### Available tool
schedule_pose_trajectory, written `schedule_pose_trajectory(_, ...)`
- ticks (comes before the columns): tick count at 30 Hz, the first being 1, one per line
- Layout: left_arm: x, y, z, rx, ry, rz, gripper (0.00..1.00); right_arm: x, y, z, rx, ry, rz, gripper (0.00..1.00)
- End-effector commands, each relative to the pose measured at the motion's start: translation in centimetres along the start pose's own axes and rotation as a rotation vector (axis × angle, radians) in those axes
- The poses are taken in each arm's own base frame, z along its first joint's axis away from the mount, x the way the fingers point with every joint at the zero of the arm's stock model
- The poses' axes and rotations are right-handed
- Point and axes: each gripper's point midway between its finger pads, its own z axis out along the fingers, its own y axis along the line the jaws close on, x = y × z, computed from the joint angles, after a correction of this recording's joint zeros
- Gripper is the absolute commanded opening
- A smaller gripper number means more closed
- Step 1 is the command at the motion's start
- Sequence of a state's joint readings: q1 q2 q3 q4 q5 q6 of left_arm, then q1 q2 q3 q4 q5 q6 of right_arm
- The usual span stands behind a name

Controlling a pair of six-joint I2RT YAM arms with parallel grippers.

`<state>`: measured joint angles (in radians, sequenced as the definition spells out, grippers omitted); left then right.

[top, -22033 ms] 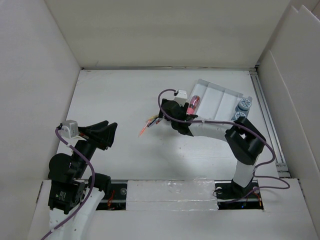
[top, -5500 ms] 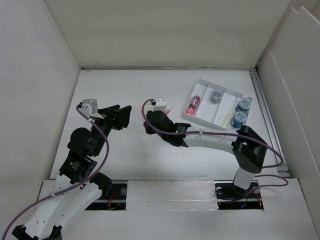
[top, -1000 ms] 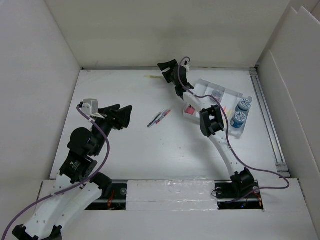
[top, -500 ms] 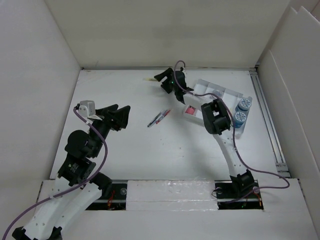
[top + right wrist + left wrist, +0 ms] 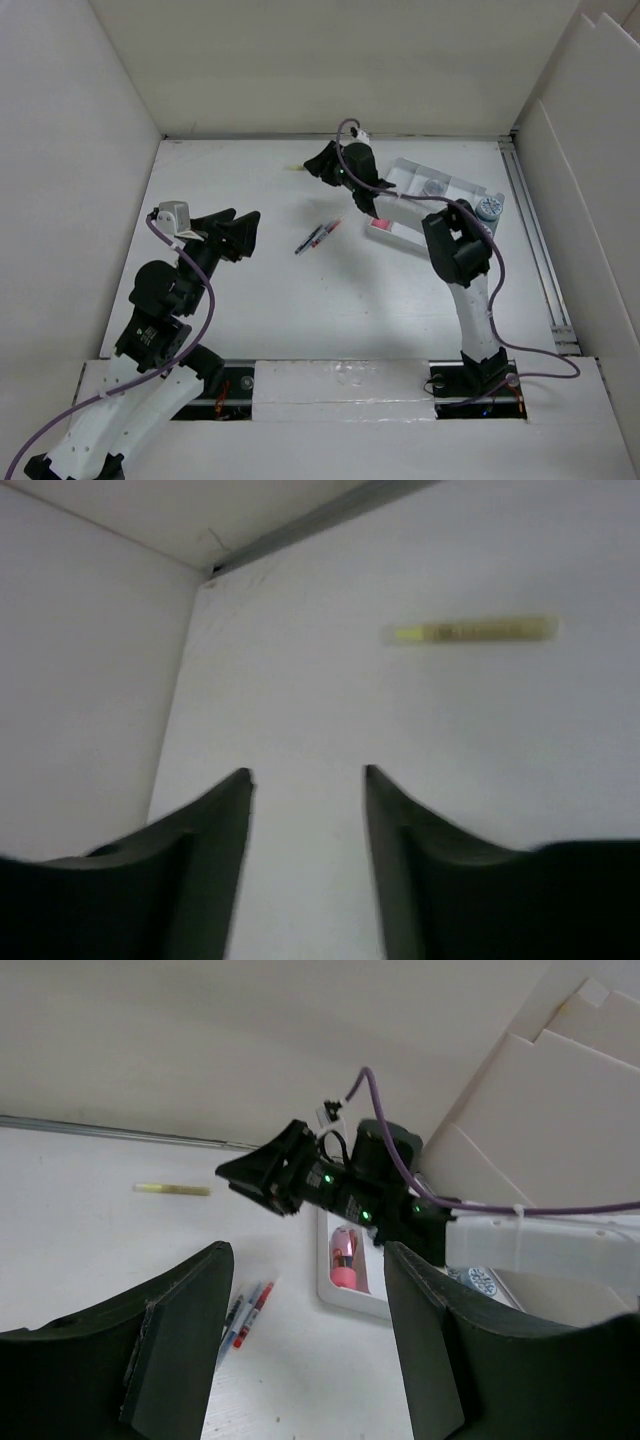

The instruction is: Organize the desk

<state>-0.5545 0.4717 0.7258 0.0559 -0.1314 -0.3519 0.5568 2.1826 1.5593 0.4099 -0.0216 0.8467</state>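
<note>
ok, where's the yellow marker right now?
The yellow marker lies flat on the desk close to the back wall in the top view, just left of the right gripper, whose fingers are not touching it.

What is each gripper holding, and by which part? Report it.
Nothing is held. Both the left gripper and the right gripper stand open and empty; the yellow marker lies on the desk ahead of the right one.
</note>
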Motion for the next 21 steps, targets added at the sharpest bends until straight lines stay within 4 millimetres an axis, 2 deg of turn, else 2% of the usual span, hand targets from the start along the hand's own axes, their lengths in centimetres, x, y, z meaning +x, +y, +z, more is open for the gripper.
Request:
schedule_pose_trajectory(1, -0.8, -0.7, 0.0, 0.032, -0.034, -0.001, 0.58, -4.2, -0.2, 3.2, 0.000, -0.001, -0.143, 0.45)
schedule_pose_trajectory(2, -0.8, -0.7, 0.0, 0.034, -0.035, -0.001, 0.58, -4.7, -0.6, 4.0, 0.003, 0.012, -0.161, 0.32)
schedule_pose_trajectory(3, -0.8, -0.7, 0.0, 0.035, -0.034, -0.001, 0.58, -2.8, -3.6, 5.2, 0.067, 0.081, -0.152, 0.24)
schedule_pose_trajectory(4, -0.8, -0.7, 0.0, 0.036, -0.032, -0.001, 0.58, -4.9, -1.3, 6.1, 0.022, 0.038, -0.163, 0.12)
schedule_pose_trajectory(5, -0.7, -0.7, 0.0, 0.036, -0.032, -0.003, 0.58, -5.6, -1.5, 6.6, 0.021, 0.031, -0.162, 0.07)
schedule_pose_trajectory(6, -0.6, -0.7, 0.1, 0.036, -0.029, -0.002, 0.58, -3.7, -3.5, 7.8, 0.048, 0.074, -0.148, 0.04)
schedule_pose_trajectory(7, -0.7, -0.7, 0.1, 0.034, -0.030, -0.002, 0.58, -3.4, -3.7, 8.2, 0.053, 0.089, -0.137, 0.01)
schedule_pose_trajectory(8, -0.6, -0.8, 0.2, 0.036, -0.025, -0.003, 0.58, -5.4, -1.2, 8.7, 0.002, 0.045, -0.122, 0.01)
schedule_pose_trajectory(9, -0.6, -0.7, 0.2, 0.035, -0.026, -0.001, 0.58, -5.2, -1.4, 9.1, 0.002, 0.047, -0.105, 0.01)
schedule_pose_trajectory(10, -0.6, -0.7, 0.2, 0.034, -0.026, -0.002, 0.58, -4.1, -2.7, 10.0, 0.010, 0.054, -0.079, 0.01)
schedule_pose_trajectory(11, -0.5, -0.7, 0.2, 0.035, -0.022, -0.001, 0.58, -4.2, -1.2, 10.3, -0.025, 0.038, -0.042, 0.01)
schedule_pose_trajectory(12, -0.4, -0.7, 0.2, 0.035, -0.021, -0.001, 0.58, -4.2, -1.0, 10.7, -0.045, 0.024, -0.023, 0.00)
schedule_pose_trajectory(13, -0.5, -0.7, 0.2, 0.035, -0.022, -0.002, 0.58, -3.4, -1.9, 11.2, -0.040, 0.031, 0.002, 0.00)
schedule_pose_trajectory(20, -0.7, -0.9, 0.0, 0.047, -0.027, -0.004, 0.58, -2.0, -2.5, 11.6, -0.014, 0.052, 0.070, 0.00)
schedule_pose_trajectory(21, -0.7, -0.9, 0.0, 0.045, -0.030, -0.004, 0.58, -1.7, -3.2, 11.5, 0.022, 0.059, 0.079, 0.00)
